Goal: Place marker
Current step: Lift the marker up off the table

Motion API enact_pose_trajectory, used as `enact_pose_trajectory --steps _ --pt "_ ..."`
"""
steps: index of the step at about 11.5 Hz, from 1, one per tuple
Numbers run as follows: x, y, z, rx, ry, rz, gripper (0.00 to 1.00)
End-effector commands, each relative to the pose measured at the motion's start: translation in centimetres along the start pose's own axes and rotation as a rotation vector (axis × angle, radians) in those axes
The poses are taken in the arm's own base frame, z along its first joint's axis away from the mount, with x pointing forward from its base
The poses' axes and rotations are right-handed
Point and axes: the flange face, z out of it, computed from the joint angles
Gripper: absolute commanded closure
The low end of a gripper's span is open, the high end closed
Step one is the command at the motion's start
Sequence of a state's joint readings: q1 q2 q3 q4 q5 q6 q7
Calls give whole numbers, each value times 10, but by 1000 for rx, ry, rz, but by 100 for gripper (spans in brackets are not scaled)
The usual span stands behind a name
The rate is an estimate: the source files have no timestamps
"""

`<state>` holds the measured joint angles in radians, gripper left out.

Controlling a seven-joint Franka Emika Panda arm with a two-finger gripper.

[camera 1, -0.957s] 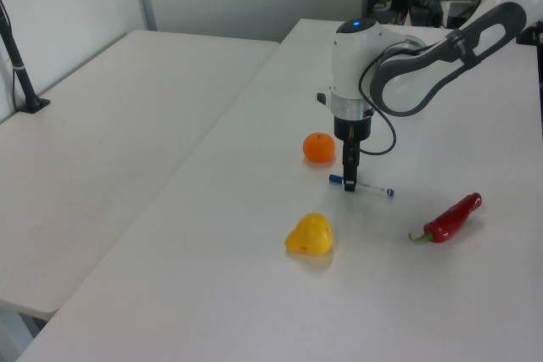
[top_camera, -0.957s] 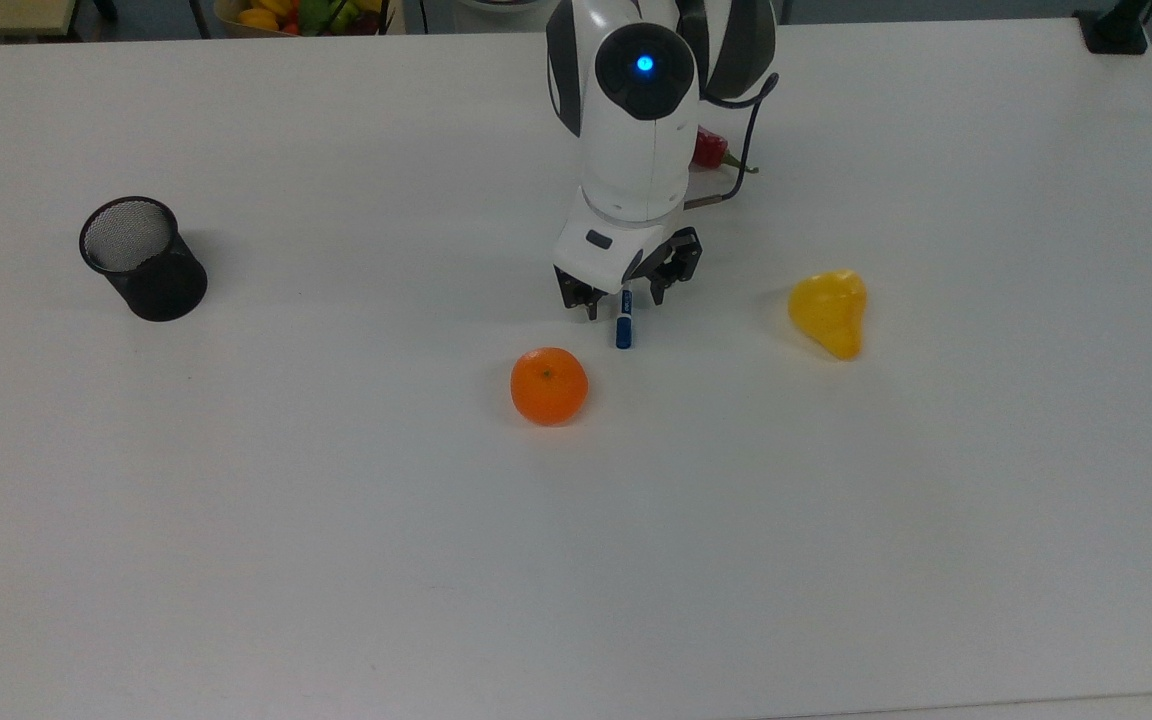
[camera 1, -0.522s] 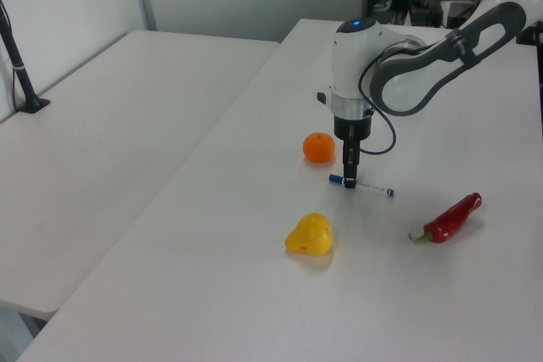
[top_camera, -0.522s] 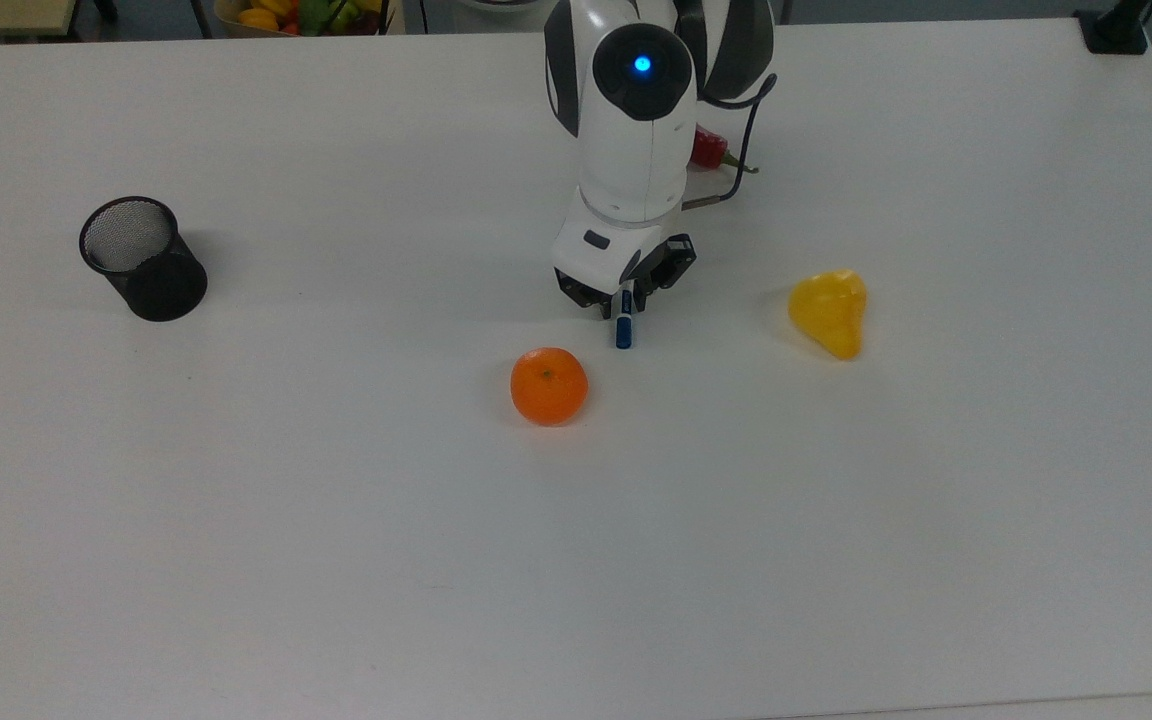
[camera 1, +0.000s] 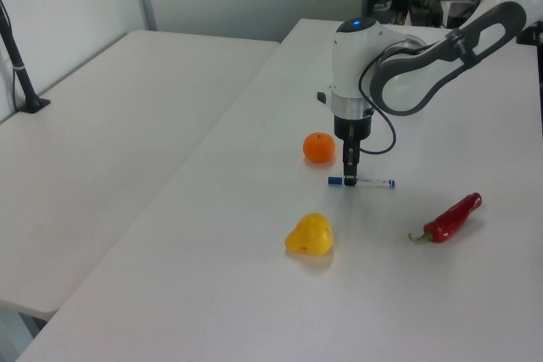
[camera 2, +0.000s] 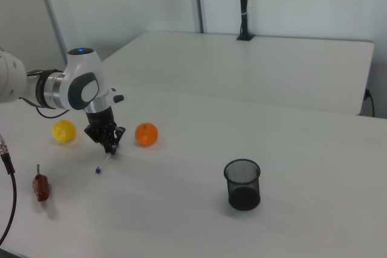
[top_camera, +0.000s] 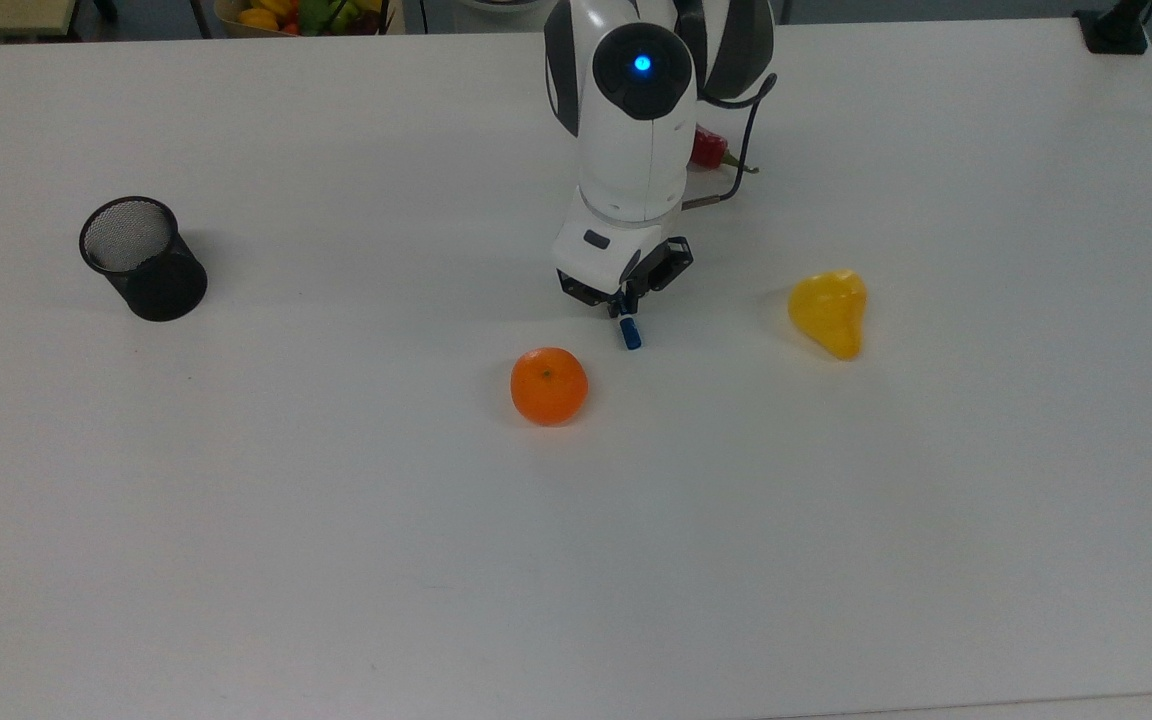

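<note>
The marker (top_camera: 628, 333) is a slim white pen with a blue cap, lying low at the table's middle. In the left view the marker (camera 1: 370, 182) reaches level from my fingers toward the left view's right. In the right view the marker (camera 2: 103, 162) slants down to its small blue end. My gripper (top_camera: 624, 309) points straight down and is shut on the marker near the cap end. The arm hides most of the barrel in the top view. I cannot tell whether the marker touches the table.
An orange (top_camera: 548, 385) sits close beside the gripper, toward the top view's lower left. A yellow fruit (top_camera: 829, 310) lies at the top view's right. A black mesh cup (top_camera: 143, 258) stands far on the top view's left. A red chilli (camera 1: 451, 218) lies behind the arm.
My fingers have gone from open astride the marker to shut on it. The marker's free end has swung since, so it lies level in the left view instead of slanting.
</note>
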<state>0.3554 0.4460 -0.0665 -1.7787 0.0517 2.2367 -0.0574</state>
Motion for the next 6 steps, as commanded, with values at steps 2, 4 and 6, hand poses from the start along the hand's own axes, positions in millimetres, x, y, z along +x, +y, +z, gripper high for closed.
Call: enact_pose_trajectory --steps 2,4,6 --pt "-4 8 -29 -13 34 12 100" --pt "-12 13 -63 -7 17 16 100" --pt "-27 22 -108 6 -2 31 100"
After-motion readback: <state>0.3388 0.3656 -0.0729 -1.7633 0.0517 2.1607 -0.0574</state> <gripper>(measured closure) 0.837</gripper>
